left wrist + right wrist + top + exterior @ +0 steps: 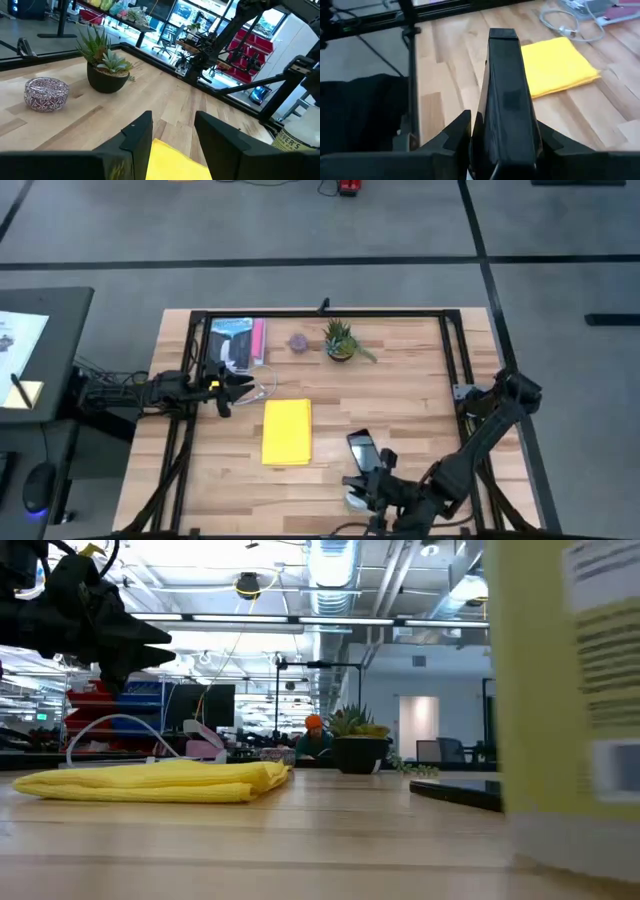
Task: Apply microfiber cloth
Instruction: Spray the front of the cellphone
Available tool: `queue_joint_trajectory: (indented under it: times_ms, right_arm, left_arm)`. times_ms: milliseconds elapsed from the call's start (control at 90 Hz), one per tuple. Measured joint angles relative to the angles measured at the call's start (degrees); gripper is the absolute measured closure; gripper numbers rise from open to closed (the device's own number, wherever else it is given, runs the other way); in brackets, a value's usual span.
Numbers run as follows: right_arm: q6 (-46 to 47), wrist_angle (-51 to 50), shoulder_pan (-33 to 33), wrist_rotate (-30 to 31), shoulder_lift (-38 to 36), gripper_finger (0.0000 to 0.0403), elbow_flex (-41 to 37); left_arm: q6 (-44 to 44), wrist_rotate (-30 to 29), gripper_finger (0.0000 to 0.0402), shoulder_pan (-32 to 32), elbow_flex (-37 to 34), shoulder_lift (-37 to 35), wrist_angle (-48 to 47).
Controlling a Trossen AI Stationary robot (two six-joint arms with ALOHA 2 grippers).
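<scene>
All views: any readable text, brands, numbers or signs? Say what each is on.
"...TER'S": end of a word on the bottle label in the left wrist view; the rest is cut off.
Yellowish label close up in the low view: lines of print, too blurred to read.
Paper on the side desk: print too small to read.
Package on the table: print too small to read.

Cloth (287, 431) top unobstructed — smartphone (361, 449) just beside.
</scene>
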Motion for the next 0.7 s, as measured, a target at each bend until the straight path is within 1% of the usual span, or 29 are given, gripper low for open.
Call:
queue_joint_trajectory:
  times_ms: [111,144,178,344,433,522,700]
  right_arm:
    - [-0.52,-0.23,-0.26,-0.12,-0.20,0.0290,-0.07]
    - [-0.99,-0.31,-0.26,-0.14,-0.26,0.0280,-0.11]
    - [-1.08,-0.46,-0.24,-0.21,-0.28,0.0264,-0.11]
    - [-2.22,-0.69,-0.55,-0.86,-0.20,0.0155,-0.26]
    - [-2.71,-0.65,-0.98,-0.80,-0.22,0.0120,-0.26]
    - [-3.95,0.02,-1.44,-0.85,-0.58,0.0106,-0.26]
    - [-4.28,0.40,-1.44,-0.89,-3.34,0.0101,-0.26]
  left_arm:
    - [0.01,0.00,0.0267,0.00,0.00,-0.02,0.00]
    - [0.02,0.00,0.0267,0.00,0.01,0.00,0.00]
    - [0.01,0.00,0.0267,0.00,0.02,-0.02,0.00]
    - [0.00,0.00,0.0267,0.00,0.00,-0.01,0.00]
    - [0.01,0.00,0.0267,0.00,0.01,-0.02,0.00]
    - [0.02,0.00,0.0267,0.00,0.02,-0.02,0.00]
    - [0.01,0.00,0.0267,0.00,0.01,-0.01,-0.02]
